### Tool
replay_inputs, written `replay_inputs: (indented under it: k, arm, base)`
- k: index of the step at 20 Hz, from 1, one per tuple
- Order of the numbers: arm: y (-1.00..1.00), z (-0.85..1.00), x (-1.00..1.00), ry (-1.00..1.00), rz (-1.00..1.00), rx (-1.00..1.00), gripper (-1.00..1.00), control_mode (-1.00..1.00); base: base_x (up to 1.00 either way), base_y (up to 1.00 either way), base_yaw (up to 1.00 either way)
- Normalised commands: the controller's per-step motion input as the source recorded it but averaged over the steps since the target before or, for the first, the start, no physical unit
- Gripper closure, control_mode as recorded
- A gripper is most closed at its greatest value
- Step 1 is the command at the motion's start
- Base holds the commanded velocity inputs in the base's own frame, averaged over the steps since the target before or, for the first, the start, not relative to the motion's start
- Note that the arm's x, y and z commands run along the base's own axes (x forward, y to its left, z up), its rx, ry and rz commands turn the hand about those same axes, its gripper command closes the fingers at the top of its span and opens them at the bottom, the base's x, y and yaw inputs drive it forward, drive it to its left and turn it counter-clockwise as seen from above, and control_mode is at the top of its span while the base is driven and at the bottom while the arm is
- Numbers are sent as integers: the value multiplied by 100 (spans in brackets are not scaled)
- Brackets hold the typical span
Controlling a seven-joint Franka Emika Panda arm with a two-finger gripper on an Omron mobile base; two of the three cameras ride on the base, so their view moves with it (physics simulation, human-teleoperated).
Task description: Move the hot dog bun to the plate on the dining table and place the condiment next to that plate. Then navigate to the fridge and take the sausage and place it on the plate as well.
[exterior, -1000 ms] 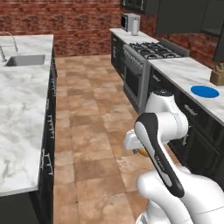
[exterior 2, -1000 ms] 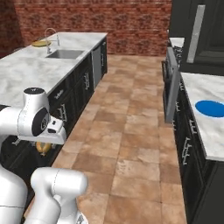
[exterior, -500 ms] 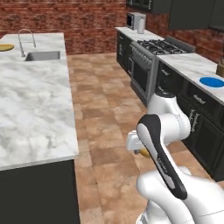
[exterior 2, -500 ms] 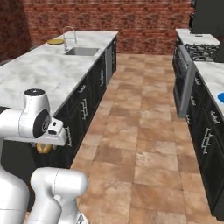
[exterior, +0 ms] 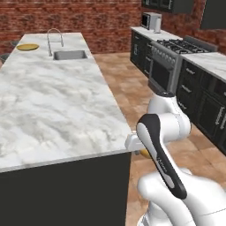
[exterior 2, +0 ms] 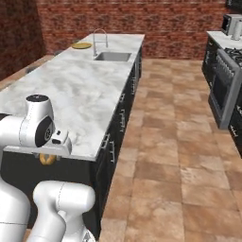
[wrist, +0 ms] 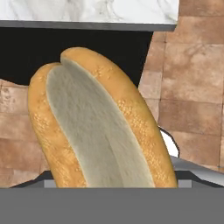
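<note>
Gripper (exterior: 142,152) hung low beside the arm in the left base view, just past the near corner of the dining table (exterior: 57,101), with a sliver of the hot dog bun (exterior: 144,153) showing under the wrist. Far ahead of the hand, the plate (exterior: 27,47) lay at the table's far end, just beyond the faucet (exterior: 54,40) and sink (exterior: 69,54).

From the right base view, the bun hung beneath the hand, below the table's edge, against the dark cabinet front (exterior 2: 113,156).

Seen from the hand, the bun filled the space between the jaws, split side toward the camera, so the hand held it in a wide grasp. Beyond it lay the table's underside edge and tiled floor (wrist: 197,87).
</note>
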Motion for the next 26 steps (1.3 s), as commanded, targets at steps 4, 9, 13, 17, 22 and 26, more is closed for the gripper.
replay_inputs:
  k: [4,9,13,17,22,26]
  arm:
    - [0,0,0,0,0,0,100,100]
    - [0,0,0,0,0,0,100,100]
    - [0,0,0,0,0,0,100,100]
    - [0,0,0,0,0,0,100,100]
    - [0,0,0,0,0,0,100,100]
    - [0,0,0,0,0,0,100,100]
  base:
    - [-2,100,-1]
    - [-6,100,-2]
    - [-4,100,-5]
    - [0,100,-6]
    - [0,100,-5]
    - [0,100,-6]
